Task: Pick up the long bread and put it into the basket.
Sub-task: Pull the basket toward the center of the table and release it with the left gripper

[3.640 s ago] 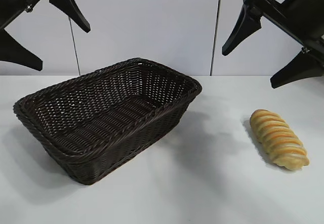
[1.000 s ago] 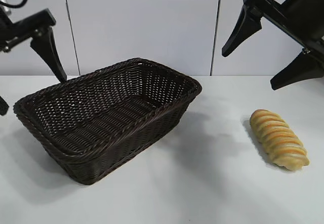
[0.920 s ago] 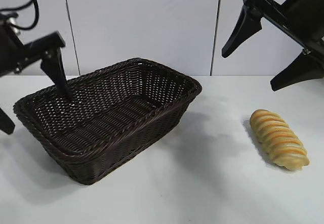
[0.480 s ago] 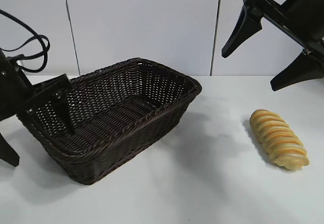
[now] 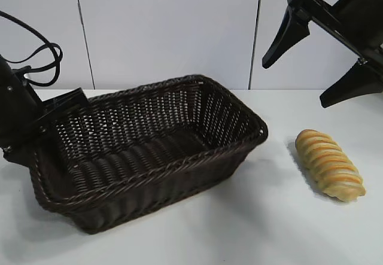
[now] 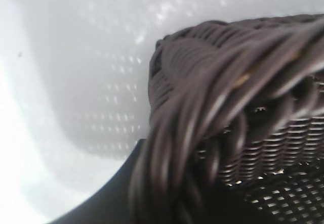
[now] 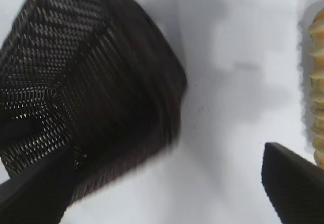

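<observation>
**Left gripper clamped on the basket's end rim; bread on the table beside the basket**

From the exterior view, you see the basket (image 5: 149,151) sitting on the white table (image 5: 251,229), its long axis running across the picture. Your left gripper (image 5: 45,130) is at the basket's left end, its fingers closed on the braided rim there (one finger inside the wall, the other hidden behind the weave). The long bread (image 5: 330,164) lies on the table to the right of the basket, well apart from it and touching nothing else. Your right gripper (image 5: 317,61) hangs in the air above the bread, off to the basket's upper right, with its two black fingers spread wide and nothing between them.

From the left wrist view, you look straight at the basket's braided rim (image 6: 212,92), which fills most of the picture. A dark finger (image 6: 109,193) presses in at the rim's outer side, over the table (image 6: 66,57).

From the right wrist view, you see the basket's woven corner (image 7: 86,92) and, across bare table, the ridged edge of the long bread (image 7: 316,97). The right gripper's fingertips (image 7: 291,183) stand far apart, both clear of the basket and the bread.
</observation>
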